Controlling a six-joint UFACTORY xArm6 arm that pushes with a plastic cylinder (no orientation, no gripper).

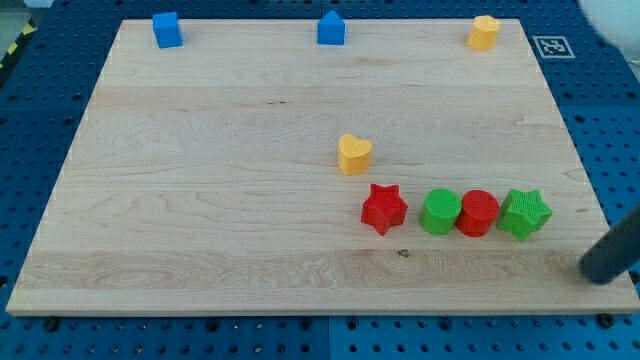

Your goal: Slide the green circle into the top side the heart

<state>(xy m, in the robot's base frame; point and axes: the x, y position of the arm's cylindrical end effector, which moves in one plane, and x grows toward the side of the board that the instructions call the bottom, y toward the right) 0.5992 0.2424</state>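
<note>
Our green circle block (440,212) sits on the wooden board (200,200), touching the red circle block (478,213), below-right of the yellow heart block (354,154). My tip (603,268), gripperless, is well right. No legible writing.

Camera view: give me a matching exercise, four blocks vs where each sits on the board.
Blocks:
1. yellow heart
2. green circle
3. green star
4. red star

Places:
A. the bottom row's right end, nearest my tip
B. the bottom row's left end
C. touching the red circle, on its left
D. alone, mid-board, above the row

Pairs: 1-D, 2-C, 3-A, 4-B
</note>
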